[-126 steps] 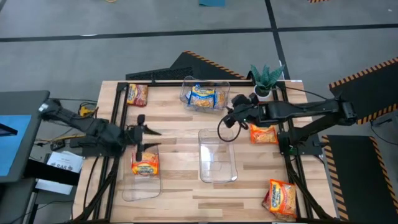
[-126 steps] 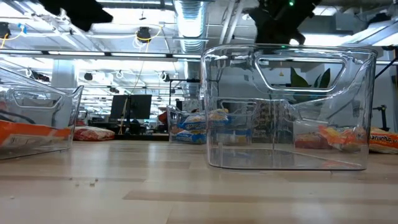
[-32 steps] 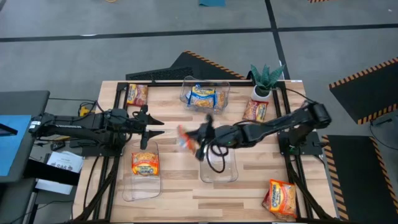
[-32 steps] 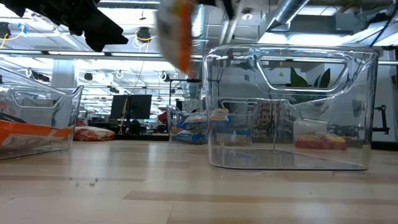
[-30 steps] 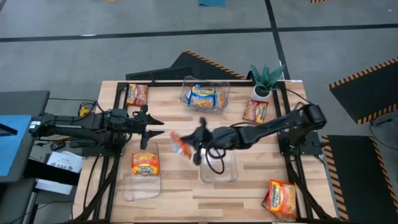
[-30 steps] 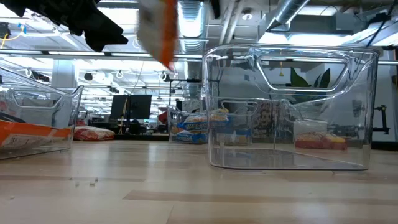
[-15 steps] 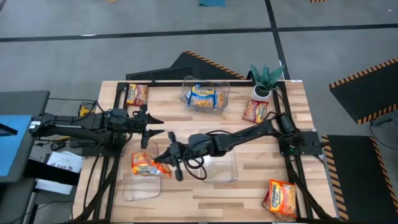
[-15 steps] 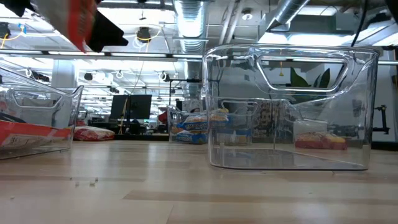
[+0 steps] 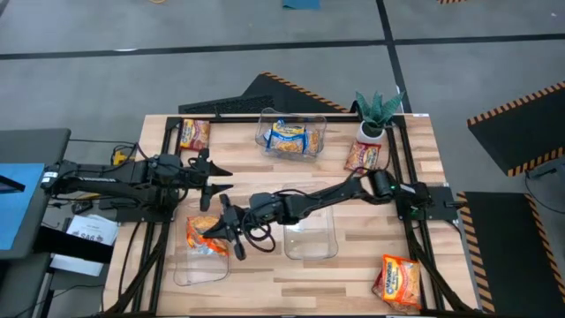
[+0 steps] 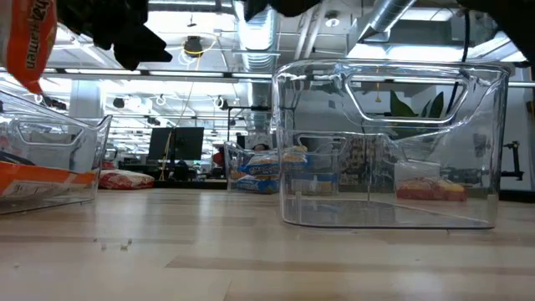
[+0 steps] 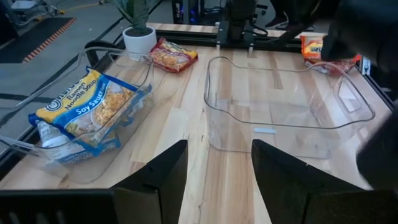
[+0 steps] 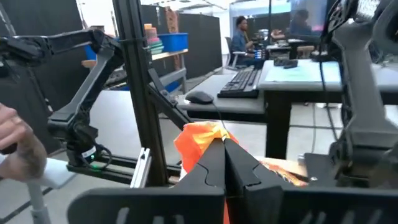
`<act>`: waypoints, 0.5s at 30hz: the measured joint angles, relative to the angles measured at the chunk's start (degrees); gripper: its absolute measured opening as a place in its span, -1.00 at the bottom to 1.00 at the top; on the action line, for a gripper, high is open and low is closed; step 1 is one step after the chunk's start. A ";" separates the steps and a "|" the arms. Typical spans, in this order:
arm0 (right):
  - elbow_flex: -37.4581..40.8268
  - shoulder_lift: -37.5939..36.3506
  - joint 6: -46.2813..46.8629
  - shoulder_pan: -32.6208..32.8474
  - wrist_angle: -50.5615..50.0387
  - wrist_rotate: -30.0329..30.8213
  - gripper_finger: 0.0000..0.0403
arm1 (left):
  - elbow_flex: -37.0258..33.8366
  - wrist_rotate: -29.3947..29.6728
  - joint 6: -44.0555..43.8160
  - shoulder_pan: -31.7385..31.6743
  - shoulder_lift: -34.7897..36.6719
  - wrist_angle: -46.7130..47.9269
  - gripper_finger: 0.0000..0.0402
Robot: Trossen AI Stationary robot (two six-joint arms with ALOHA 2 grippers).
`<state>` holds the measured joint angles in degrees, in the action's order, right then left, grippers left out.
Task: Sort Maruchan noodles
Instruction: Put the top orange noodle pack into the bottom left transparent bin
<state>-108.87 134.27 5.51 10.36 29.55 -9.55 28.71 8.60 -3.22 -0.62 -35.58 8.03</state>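
My right gripper (image 9: 222, 231) reaches across the table and is shut on an orange Maruchan noodle packet (image 9: 207, 226), held above the left clear bin (image 9: 190, 269). That bin has another orange packet (image 10: 42, 179) lying flat on its floor. The held packet (image 10: 30, 42) shows high at the left in the low view. My left gripper (image 9: 210, 179) waits open just beyond that bin, holding nothing. Blue-and-yellow packets (image 11: 87, 111) lie in the far bin (image 9: 291, 137). The middle bin (image 9: 311, 234) holds nothing. My right gripper pinches the orange packet by one edge of its wrapper (image 12: 202, 138) between its two shut fingers (image 12: 239, 163). The fingers come roughly level from the table's right side. The packet sticks out beyond the fingertips, lifted clear above the left bin and tilted on edge.
Loose packets lie at the far left (image 9: 196, 134), beside the potted plant (image 9: 378, 110) at the far right (image 9: 364, 156), and at the near right corner (image 9: 397, 281). A black metal frame rails the table's sides (image 9: 163, 203). A person sits at a desk beyond the table (image 12: 239, 34).
My right gripper has picked up the orange packet and carried it toward the table's left edge, from beside the middle bin's right wall to above the left bin. It has stayed shut on the packet, which remains lifted clear.
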 joint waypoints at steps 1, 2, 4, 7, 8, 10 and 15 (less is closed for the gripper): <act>-0.91 1.02 0.54 -0.10 0.50 -0.58 -0.95 | 0.00 0.02 0.00 0.00 0.01 0.02 -0.17; -1.45 1.76 1.33 -0.34 0.43 -1.13 -0.95 | 0.00 0.02 0.00 0.00 -0.01 0.06 -0.17; -1.76 2.25 3.32 -0.58 -0.57 -2.36 -0.95 | 0.00 0.01 0.00 0.00 0.01 0.07 -0.17; -2.15 2.81 4.10 -0.86 -0.03 -2.44 -0.92 | 0.00 0.00 0.00 0.00 0.01 0.22 -0.17; -2.12 2.73 4.74 -0.95 -0.74 -2.45 -0.89 | 0.00 0.02 0.00 0.00 -0.01 0.22 -0.17; -1.98 2.72 6.68 -1.15 -1.73 -2.68 -0.83 | 0.00 0.08 0.02 0.00 0.01 0.22 -0.17; -2.00 2.61 7.89 -1.60 -3.66 -3.09 -0.53 | 0.00 2.37 0.04 0.00 -0.01 0.31 -0.17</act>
<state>-110.87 136.88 13.40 8.77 25.89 -12.65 28.71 10.97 -3.18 -0.62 -35.59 8.34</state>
